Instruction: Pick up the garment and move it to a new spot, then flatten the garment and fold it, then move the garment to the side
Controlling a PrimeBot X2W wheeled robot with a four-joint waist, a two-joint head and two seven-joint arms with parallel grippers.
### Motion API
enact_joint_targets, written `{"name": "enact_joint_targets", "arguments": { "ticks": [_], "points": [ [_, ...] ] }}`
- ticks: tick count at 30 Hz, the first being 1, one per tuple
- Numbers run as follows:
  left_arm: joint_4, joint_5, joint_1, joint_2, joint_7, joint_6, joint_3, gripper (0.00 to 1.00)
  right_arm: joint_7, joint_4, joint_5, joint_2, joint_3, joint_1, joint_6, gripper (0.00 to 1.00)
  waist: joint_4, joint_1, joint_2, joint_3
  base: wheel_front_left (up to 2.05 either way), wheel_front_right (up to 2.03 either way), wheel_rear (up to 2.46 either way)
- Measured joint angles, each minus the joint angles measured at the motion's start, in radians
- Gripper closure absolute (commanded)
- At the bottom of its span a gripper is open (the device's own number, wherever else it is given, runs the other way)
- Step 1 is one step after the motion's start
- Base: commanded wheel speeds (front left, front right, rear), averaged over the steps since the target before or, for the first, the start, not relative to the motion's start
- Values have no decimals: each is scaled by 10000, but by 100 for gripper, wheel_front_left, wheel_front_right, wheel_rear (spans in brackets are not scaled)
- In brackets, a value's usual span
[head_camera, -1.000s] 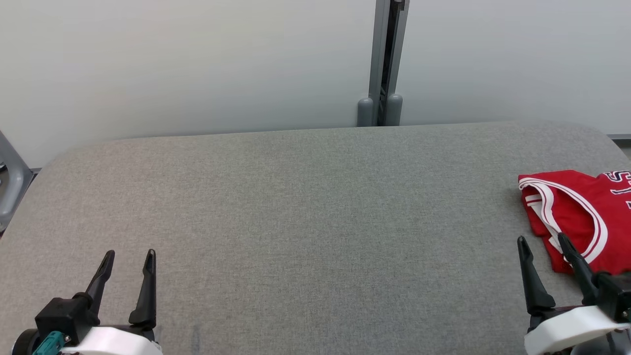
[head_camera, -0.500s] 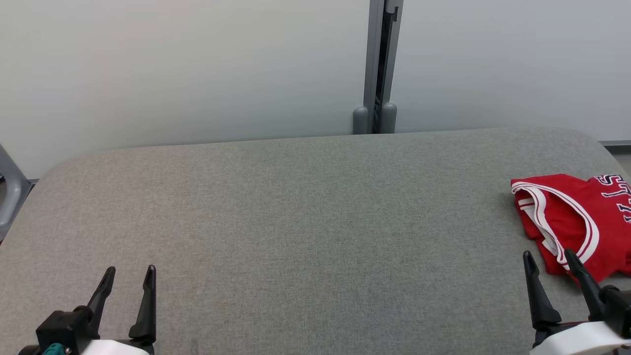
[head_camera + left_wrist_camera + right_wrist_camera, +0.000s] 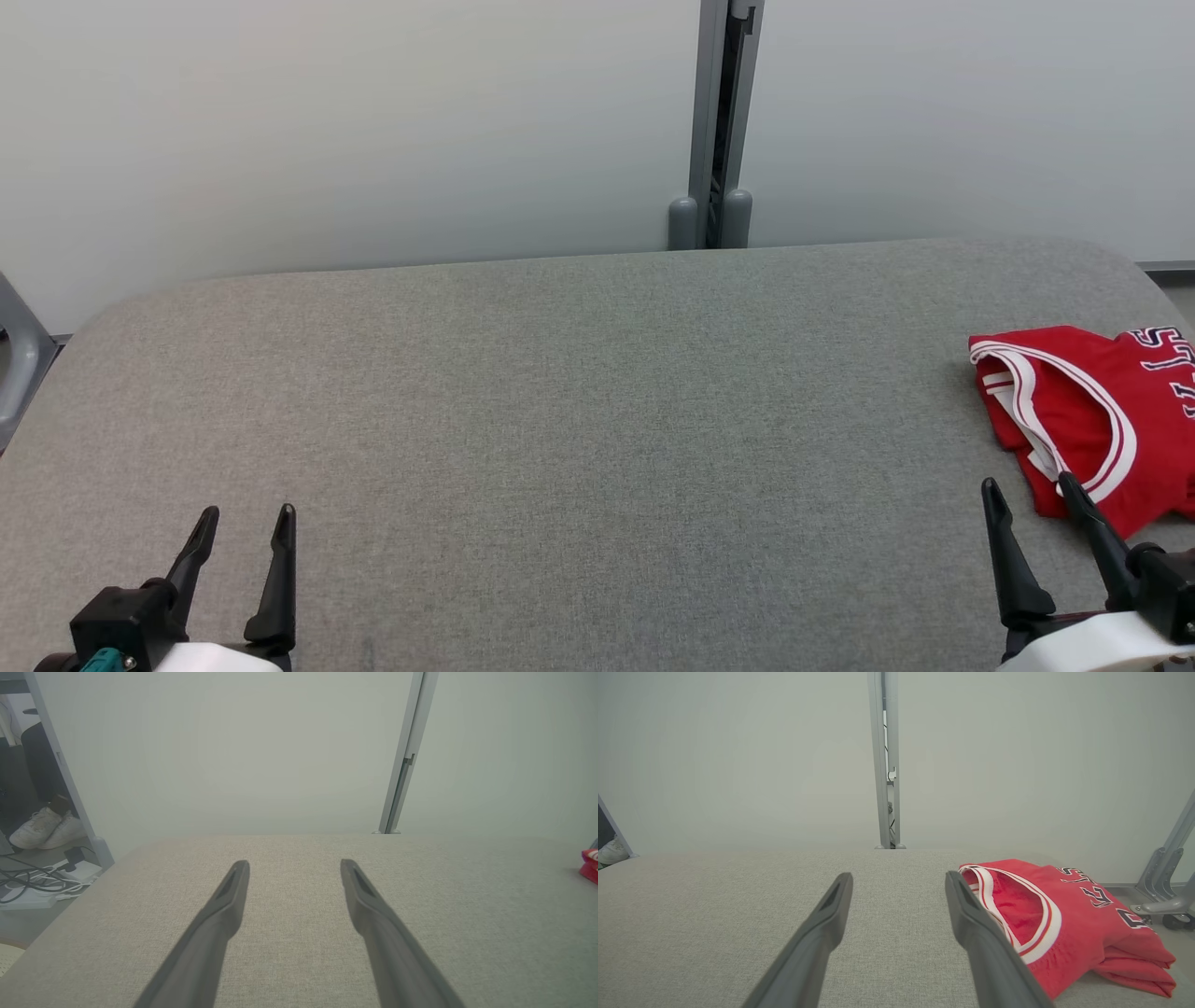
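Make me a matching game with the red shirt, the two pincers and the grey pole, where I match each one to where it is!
Things:
1. red shirt
2. left pincer
3. right pincer
4. grey pole

Places:
a. open, over bare table, far from the shirt
b. standing upright behind the table
c. lying at the table's right end
d. open, close beside the shirt

Pairs: 1-c, 2-a, 3-d, 4-b

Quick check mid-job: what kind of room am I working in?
Probably a lab or test bay: a grey fabric-covered table against plain partition panels joined by a metal post, with cables on the floor.
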Motion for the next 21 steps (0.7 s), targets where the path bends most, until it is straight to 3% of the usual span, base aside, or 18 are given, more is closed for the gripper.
{"name": "enact_joint_targets", "arguments": {
  "ticks": [21],
  "points": [
    [-38, -173, -9, 111, 33, 56, -23, 0, -90, 59, 2, 75, -79, -12, 0, 0, 2, 0, 0, 98, 0, 0, 0]
  ]
}}
